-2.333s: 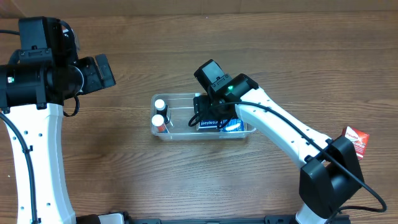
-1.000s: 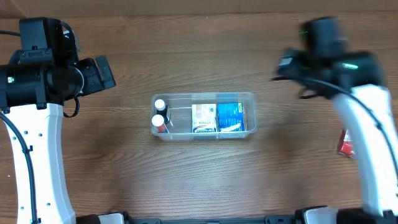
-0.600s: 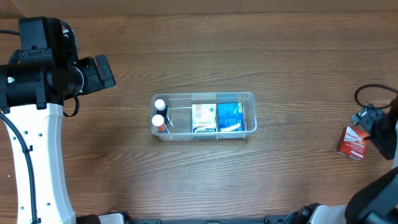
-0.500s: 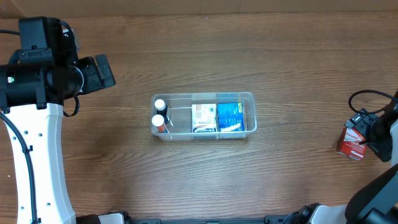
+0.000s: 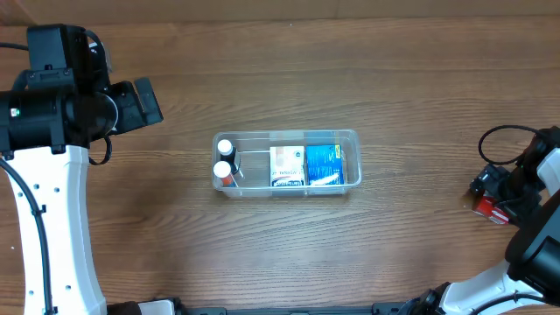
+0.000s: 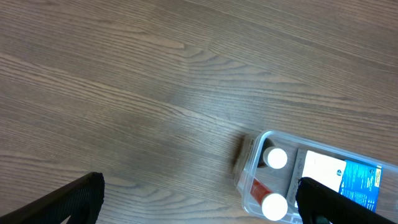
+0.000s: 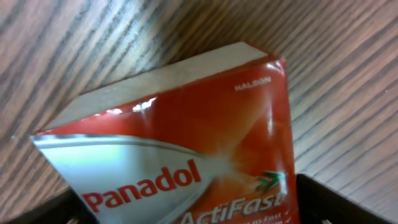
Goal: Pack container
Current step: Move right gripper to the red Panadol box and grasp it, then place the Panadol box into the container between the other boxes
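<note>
The left gripper [image 6: 199, 199] hangs wide open and empty over the wooden table [image 6: 124, 93]. Mid-table, the clear container [image 5: 262, 136] holds two white-capped bottles [image 5: 225, 147], a white box [image 5: 286, 166] and a blue box [image 5: 323, 164]. Far right, the right gripper [image 7: 189, 208] straddles the red Panadol ActiFast box [image 7: 186, 124]; whether its fingers [image 7: 348, 199] pinch it cannot be told. The pick-up seems in hand: next, a firm close, lift and carry to the container.
</note>
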You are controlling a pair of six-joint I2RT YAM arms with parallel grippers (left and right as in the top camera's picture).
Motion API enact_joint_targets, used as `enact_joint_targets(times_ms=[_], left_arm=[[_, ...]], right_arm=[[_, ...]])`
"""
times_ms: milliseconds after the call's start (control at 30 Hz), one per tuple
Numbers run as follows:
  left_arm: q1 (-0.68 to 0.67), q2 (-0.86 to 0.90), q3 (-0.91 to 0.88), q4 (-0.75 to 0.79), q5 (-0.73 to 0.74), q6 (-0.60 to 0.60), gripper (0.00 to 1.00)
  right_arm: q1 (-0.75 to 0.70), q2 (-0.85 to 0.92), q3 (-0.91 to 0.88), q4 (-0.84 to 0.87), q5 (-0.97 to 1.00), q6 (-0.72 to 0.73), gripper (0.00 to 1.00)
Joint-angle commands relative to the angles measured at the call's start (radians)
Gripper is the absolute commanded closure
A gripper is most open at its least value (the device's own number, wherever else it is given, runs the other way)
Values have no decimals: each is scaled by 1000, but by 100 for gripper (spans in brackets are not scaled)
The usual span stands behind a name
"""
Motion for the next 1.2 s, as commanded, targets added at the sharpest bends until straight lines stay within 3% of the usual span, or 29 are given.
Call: enact_joint_targets(times_ms=[0, 133, 267, 433, 533, 667, 767, 833, 967, 1167], left_arm=[[4, -2, 23, -3, -3, 23, 0], [5, -2, 23, -4, -2, 23, 0], [4, -2, 23, -5, -3, 23, 0], [5, -2, 23, -3, -3, 23, 0], [5, -2, 23, -3, -3, 23, 0], [5, -2, 23, -3, -3, 23, 0], [5, -2, 23, -3, -3, 23, 0], [4, -2, 23, -5, -3, 23, 0], [4, -2, 23, -9, -3, 23, 0], [5, -2, 23, -11, -3, 23, 0]], right_arm=[[-2, 10, -1, 10, -25, 0, 20], [-2, 10, -1, 10, -25, 4, 35], [0, 10, 31, -7, -55, 28, 33], [73, -58, 287, -196, -120, 61, 31], [246, -182, 413, -295, -174, 71, 31], [631, -365, 422, -308, -173, 79, 29], [913, -364, 409, -288, -166, 161, 29], [1017, -337, 372, -232, -166, 213, 29], [1116, -254, 280, -131, -167, 245, 29], [1121, -56, 248, -96, -166, 245, 29]])
